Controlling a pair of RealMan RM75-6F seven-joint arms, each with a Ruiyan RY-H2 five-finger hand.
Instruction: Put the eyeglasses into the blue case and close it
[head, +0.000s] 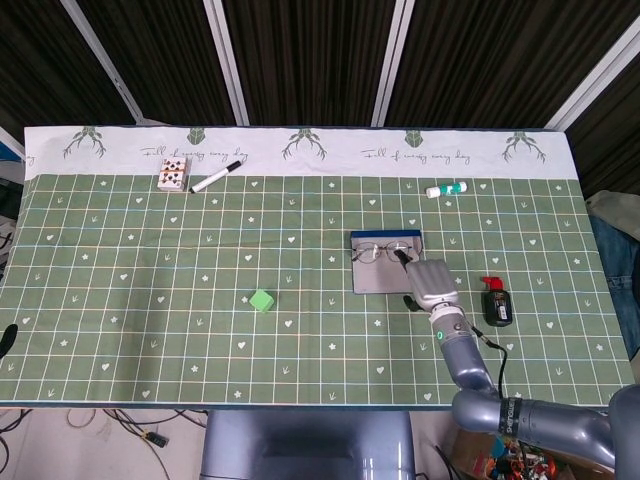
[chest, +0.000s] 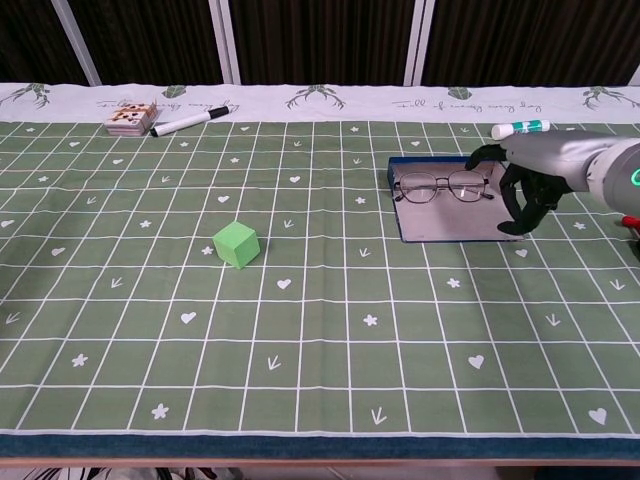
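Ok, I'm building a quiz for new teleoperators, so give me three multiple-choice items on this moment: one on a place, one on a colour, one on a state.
1. Where do the eyeglasses lie?
A. inside the open blue case
B. beside the green cube
C. next to the black marker

2. What colour is the cube on the cloth?
A. red
B. green
C. yellow

3. What is the state of the case?
A. closed
B. open, lid flat on the table
C. held in the air

Answers:
1 A, the glasses rest along the case's far wall.
2 B, it is bright green in both views.
3 B, the grey inner panel lies flat and uncovered, with the right robot hand at its right edge, holding nothing.
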